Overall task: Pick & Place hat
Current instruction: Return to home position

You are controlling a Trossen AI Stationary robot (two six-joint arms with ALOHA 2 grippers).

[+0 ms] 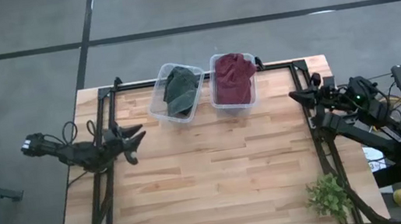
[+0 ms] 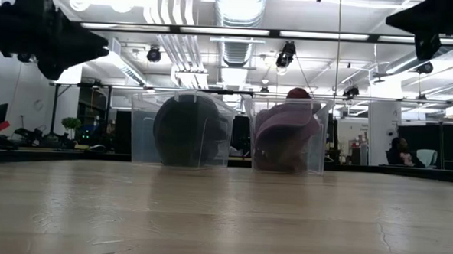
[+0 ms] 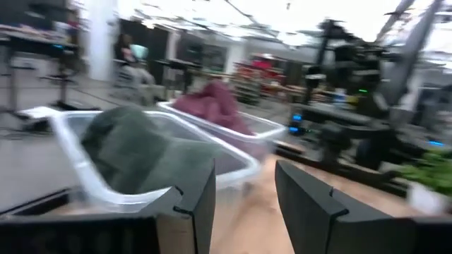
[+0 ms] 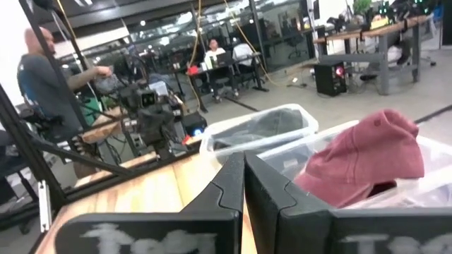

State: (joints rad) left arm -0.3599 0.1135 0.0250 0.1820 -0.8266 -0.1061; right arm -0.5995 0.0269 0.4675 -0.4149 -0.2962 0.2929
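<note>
**Hats binned, home next**

I am holding my left gripper (image 1: 139,142) over the left side of the table (image 1: 217,172), its fingers (image 3: 201,204) spread with nothing between them. My right gripper (image 1: 293,97) is sitting at the right edge, fingers pressed together and empty. The gray cap is lying in the left bin (image 1: 158,102), the red cap (image 1: 232,78) in the right bin (image 1: 253,89). Going home well, I am judging, means staying high and clear of both rims. The plant (image 1: 328,195) near my right arm is the only other snag.
</note>
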